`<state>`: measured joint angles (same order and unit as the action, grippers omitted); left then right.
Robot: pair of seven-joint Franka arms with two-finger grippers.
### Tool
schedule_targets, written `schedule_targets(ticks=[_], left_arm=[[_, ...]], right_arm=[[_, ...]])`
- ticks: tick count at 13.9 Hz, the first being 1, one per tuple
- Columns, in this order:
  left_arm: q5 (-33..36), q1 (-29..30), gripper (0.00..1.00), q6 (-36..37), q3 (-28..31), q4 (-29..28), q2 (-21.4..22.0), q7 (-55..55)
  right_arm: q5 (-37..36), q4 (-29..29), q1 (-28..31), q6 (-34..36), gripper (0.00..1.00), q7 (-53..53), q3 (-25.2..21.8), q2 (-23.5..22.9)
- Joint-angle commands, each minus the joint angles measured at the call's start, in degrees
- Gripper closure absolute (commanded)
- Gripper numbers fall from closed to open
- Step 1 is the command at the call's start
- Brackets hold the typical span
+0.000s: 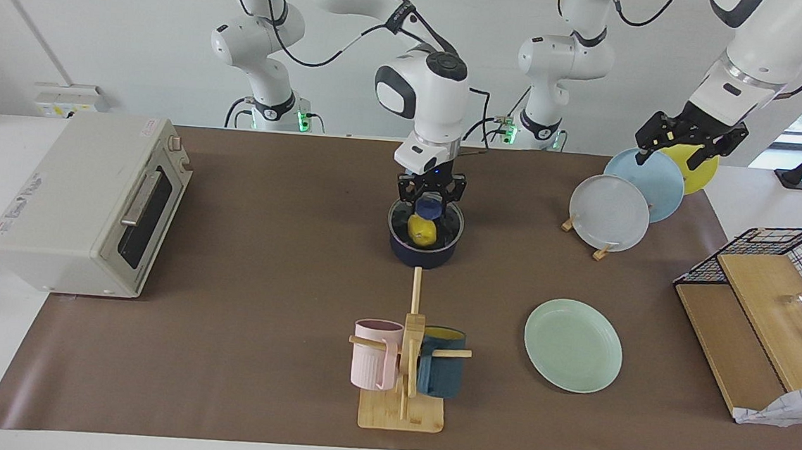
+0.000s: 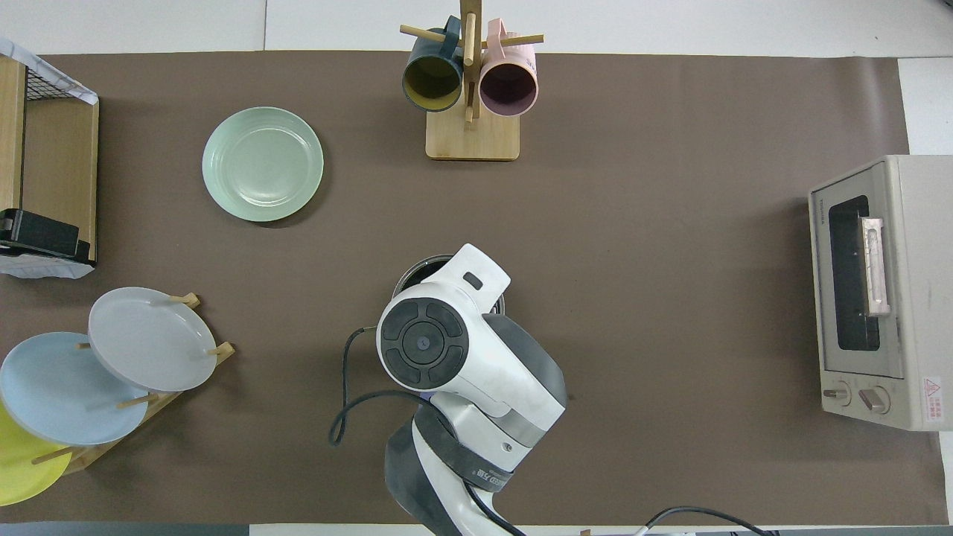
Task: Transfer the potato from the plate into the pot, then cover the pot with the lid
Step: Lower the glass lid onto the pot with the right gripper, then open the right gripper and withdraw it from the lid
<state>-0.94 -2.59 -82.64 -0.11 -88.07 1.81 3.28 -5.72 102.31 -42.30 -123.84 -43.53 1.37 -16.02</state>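
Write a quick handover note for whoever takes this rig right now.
Right hand: shut on the lid by its blue knob, over the pot.
Left hand: open, holds nothing, waits up over the plate rack.
Potato: in the pot. Plate: bare.
Done: potato transferred.
Left: whether the lid is seated cannot be told; seat it, let go, pull the right arm away.
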Motion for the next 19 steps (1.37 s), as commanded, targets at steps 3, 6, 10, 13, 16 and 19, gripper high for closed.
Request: schedule_targets(ticks=[3,6,10,13,16,19], left_arm=[[1.1,1.2,0.00,-0.6,-0.8,-0.7,0.6,-0.6],[1.1,0.9,0.00,-0.2,-0.8,-0.6,0.7,-0.6],[1.1,1.1,0.00,-0.2,-0.8,-0.6,1.2,-0.6],[1.1,1.1,0.00,-0.1,-0.8,-0.6,2.1,-0.6],[1.1,1.1,0.00,-0.1,-0.8,-0.6,3.3,-0.6],[1.1,1.1,0.00,0.2,-0.8,-0.6,4.3,-0.6]], right_arm=[[-0.8,2.0,0.6,-1.6,0.58,0.2,0.2,1.3],[-0.8,2.0,0.6,-1.8,0.00,0.2,0.2,1.3],[-0.9,0.7,1.0,-0.4,0.00,1.2,0.1,1.6],[-0.9,-5.2,3.1,8.3,0.00,3.6,-0.5,2.0],[0.2,-8.2,11.9,19.5,0.00,12.8,-0.4,8.5],[0.4,-8.1,23.6,28.5,0.00,28.6,-0.3,14.2]])
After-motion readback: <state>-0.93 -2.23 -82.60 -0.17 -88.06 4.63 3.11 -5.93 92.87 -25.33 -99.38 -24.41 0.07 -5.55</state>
